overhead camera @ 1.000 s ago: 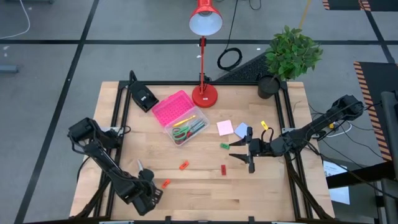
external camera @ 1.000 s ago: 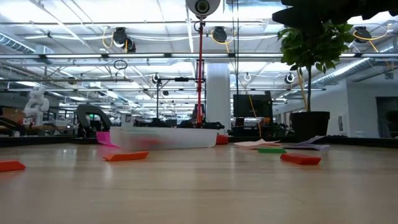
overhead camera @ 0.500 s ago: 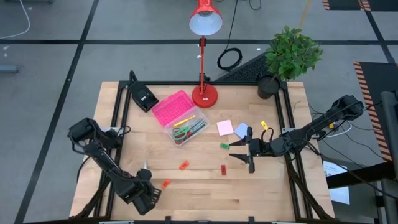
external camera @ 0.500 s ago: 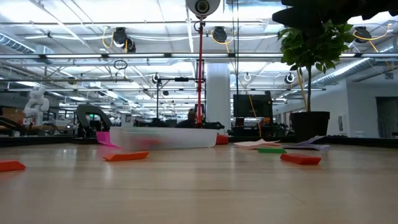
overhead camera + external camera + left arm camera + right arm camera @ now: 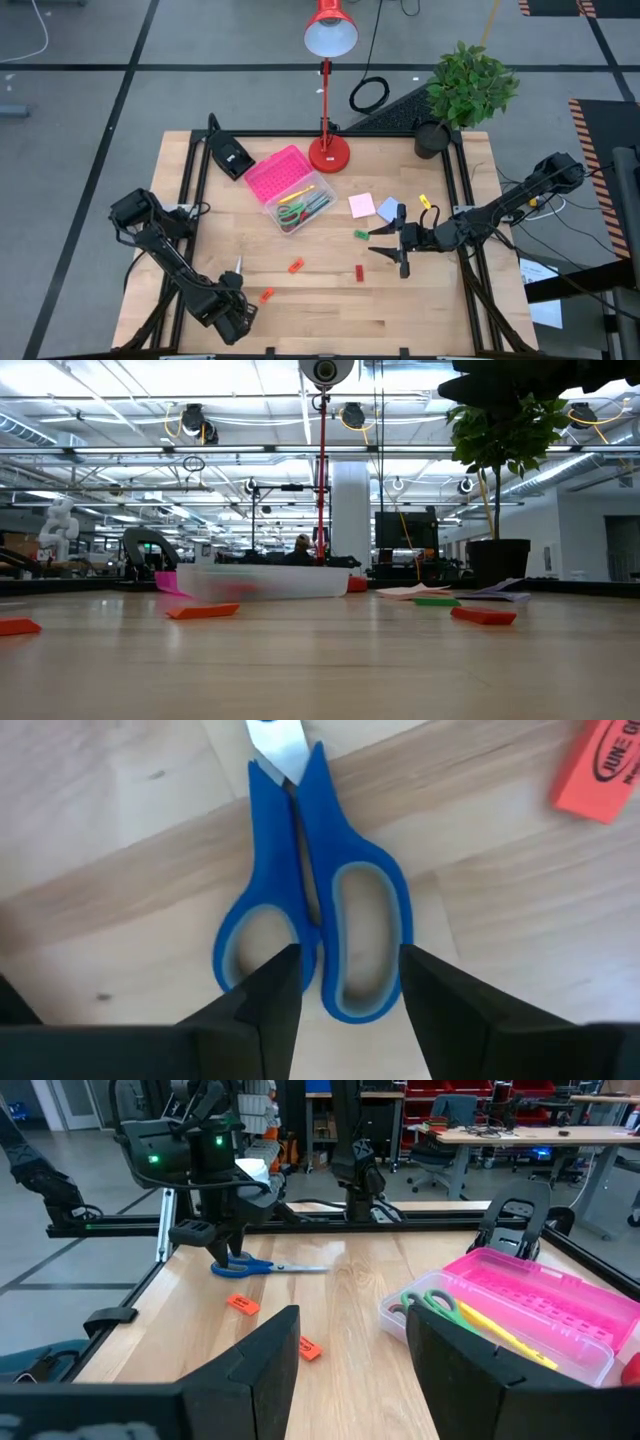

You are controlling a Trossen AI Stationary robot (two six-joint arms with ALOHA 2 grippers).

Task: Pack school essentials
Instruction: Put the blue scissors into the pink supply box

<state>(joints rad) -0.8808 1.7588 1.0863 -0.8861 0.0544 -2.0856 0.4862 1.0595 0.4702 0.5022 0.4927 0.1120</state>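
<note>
Straddling blue scissors: left gripper.

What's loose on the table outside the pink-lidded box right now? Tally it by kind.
Erasers: 4 (orange eraser, second orange eraser, red eraser, green eraser)
Sticky-note pads: 2 (pink pad, blue pad)
Scissors: 1 (blue scissors, at the left gripper)
Small yellow item, kind unclear: 1
Total: 8
</note>
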